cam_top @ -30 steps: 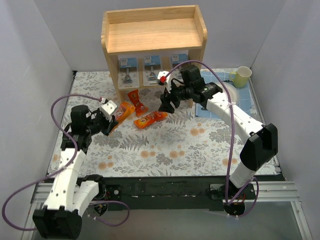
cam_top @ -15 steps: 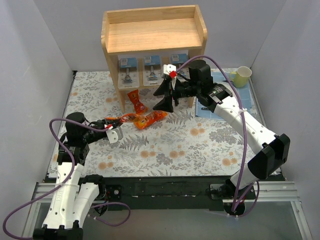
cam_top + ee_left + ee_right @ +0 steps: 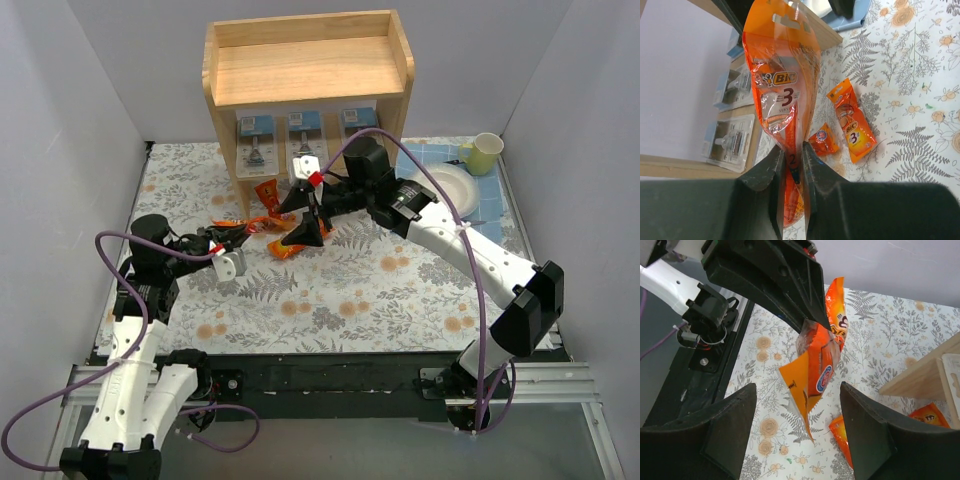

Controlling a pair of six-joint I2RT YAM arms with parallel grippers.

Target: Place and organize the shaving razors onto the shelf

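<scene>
Well, clear razor packs [image 3: 256,140] (blue cards)

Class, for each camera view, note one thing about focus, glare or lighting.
Left wrist view: the orange BIC packet is sharp, with glare on its film; the dark left fingers gripping it look soft. Right wrist view: the near right fingers are dark, featureless shapes, while the floral cloth behind is clear. Top external view: even light, with the shelf shading its lower tier.
</scene>
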